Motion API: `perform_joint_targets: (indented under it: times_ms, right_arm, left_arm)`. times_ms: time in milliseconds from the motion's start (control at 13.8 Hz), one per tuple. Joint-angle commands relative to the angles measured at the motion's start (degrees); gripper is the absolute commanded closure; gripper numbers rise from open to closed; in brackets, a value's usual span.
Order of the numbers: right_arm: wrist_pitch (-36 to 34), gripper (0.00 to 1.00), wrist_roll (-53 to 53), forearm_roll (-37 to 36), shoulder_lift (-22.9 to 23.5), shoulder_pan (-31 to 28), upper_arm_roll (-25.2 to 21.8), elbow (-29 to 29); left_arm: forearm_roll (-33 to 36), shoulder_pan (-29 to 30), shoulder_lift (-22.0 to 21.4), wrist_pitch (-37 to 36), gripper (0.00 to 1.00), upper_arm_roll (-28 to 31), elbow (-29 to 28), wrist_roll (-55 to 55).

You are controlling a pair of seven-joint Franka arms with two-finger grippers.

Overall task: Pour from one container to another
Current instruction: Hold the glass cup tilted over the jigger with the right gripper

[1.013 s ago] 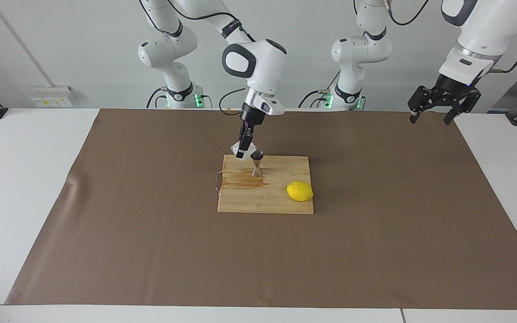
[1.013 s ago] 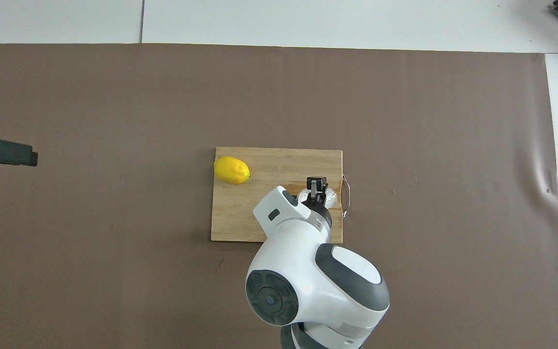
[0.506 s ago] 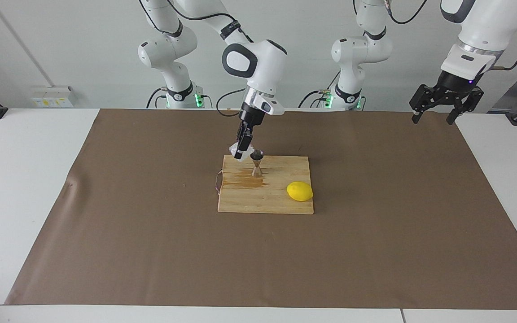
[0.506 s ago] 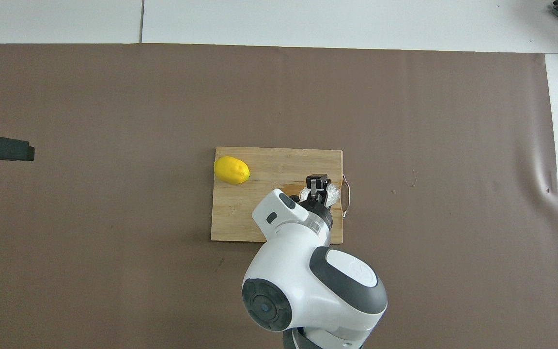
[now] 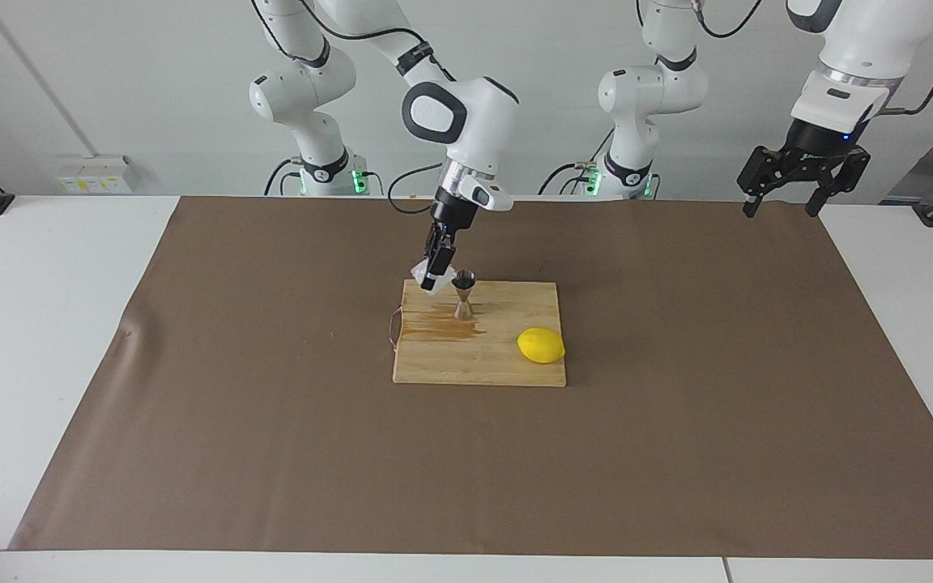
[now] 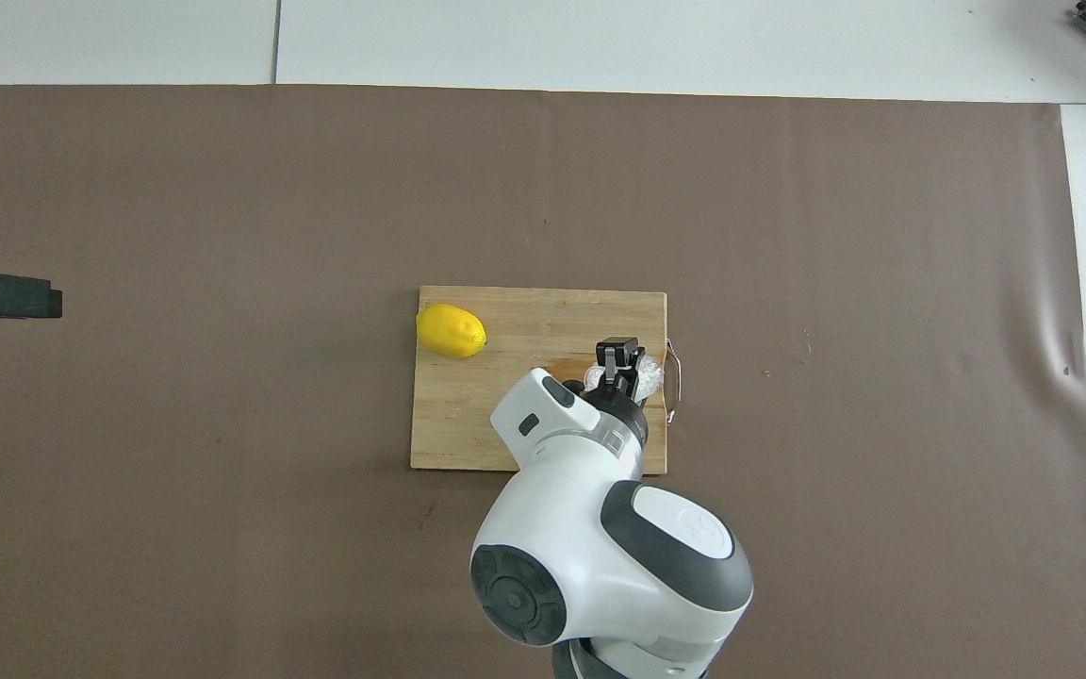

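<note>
- Right hand [image 5: 434, 274] pinches the white cup [image 5: 423, 270], tilted over the board [image 5: 479, 360] beside the upright jigger [image 5: 463, 295].
- Left hand [image 5: 788, 193] waits spread above the brown mat [image 5: 677, 421] on the white desk [image 5: 45, 324].

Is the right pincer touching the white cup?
Touching. In the facing view the right pincer is shut on the white cup, held tilted beside the jigger.

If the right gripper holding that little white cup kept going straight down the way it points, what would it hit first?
Probably the wooden cutting board: the right gripper, shut on the white cup, points down beside the steel jigger, though depth is unclear.
</note>
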Motion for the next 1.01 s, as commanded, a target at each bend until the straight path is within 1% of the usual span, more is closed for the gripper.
perform_joint_targets:
  times_ms: [0, 145, 289, 579, 796, 941]
  right_arm:
    - [-0.74, 0.73, 2.68, -2.51, 0.41, 1.45, 0.67, -0.44]
    - [-0.83, 0.73, 3.74, -2.68, 0.42, 1.63, 0.67, -0.44]
    - [-0.92, 0.73, 4.27, -2.69, 0.50, 1.63, 0.67, -0.44]
    - [-0.92, 0.73, 4.80, -2.34, 0.68, 1.37, 0.67, 0.09]
    - [-0.74, 0.73, 4.62, -1.28, 0.15, 0.76, 0.76, 0.18]
    - [-0.57, 0.73, 4.45, 0.99, -0.46, 0.76, 0.76, 0.26]
  left_arm:
    - [1.41, -0.39, -1.64, 1.21, 0.00, 0.05, -1.99, -1.23]
    - [1.41, -0.56, -0.94, 1.20, 0.00, -0.04, -1.90, -2.11]
    - [1.41, -0.30, -1.37, 1.47, 0.00, -0.04, -1.99, -1.85]
    - [1.41, -0.30, -0.67, 1.20, 0.00, -0.04, -1.20, -2.11]
    - [1.41, 0.40, -0.76, 1.20, 0.00, 0.40, -1.02, -1.32]
    - [1.06, 0.41, -0.76, 1.03, 0.00, 0.58, -0.58, -1.32]
